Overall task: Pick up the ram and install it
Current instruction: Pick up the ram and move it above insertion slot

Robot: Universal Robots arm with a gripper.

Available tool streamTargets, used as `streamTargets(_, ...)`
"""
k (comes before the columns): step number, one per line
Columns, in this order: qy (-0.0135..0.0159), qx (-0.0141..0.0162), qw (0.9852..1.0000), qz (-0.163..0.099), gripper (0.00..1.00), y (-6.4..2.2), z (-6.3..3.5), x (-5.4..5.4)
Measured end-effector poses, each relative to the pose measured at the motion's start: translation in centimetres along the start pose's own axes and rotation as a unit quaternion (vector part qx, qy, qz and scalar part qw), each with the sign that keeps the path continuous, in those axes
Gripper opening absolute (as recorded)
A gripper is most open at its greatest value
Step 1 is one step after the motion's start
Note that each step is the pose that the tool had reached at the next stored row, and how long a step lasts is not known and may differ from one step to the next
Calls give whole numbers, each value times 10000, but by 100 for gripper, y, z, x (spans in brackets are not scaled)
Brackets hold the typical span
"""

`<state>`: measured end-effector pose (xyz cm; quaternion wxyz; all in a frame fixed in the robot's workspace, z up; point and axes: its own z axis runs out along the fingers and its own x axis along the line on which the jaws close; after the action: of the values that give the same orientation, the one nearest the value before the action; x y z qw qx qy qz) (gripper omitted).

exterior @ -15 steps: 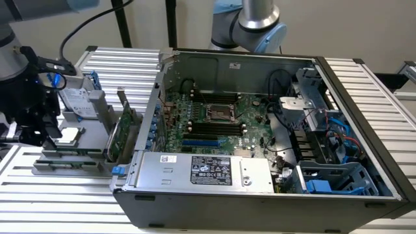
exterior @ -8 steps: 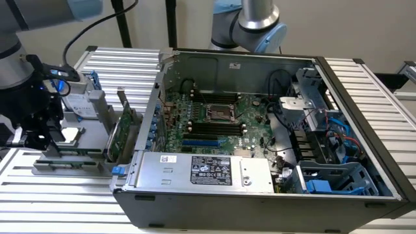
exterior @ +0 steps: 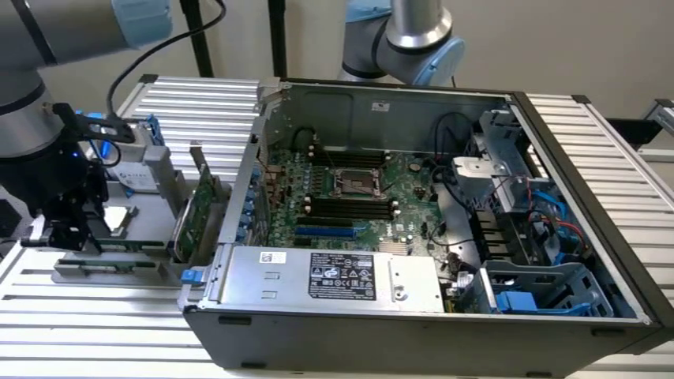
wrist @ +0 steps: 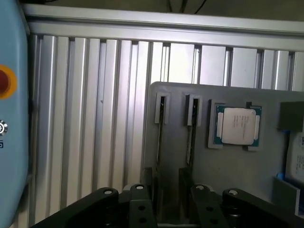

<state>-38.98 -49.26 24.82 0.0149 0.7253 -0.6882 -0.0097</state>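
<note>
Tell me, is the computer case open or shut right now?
Open. The computer case has no cover on top, and the motherboard inside shows plainly.

Exterior high, wrist close (downward); both see tray (exterior: 144, 212)

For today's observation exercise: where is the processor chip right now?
In the wrist view, the processor chip lies flat on the grey tray, beside its two narrow slots.
</note>
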Motion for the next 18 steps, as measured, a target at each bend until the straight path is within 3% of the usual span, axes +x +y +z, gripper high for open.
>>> streamTargets(18,0,0,10000,0,100,-22,327,2)
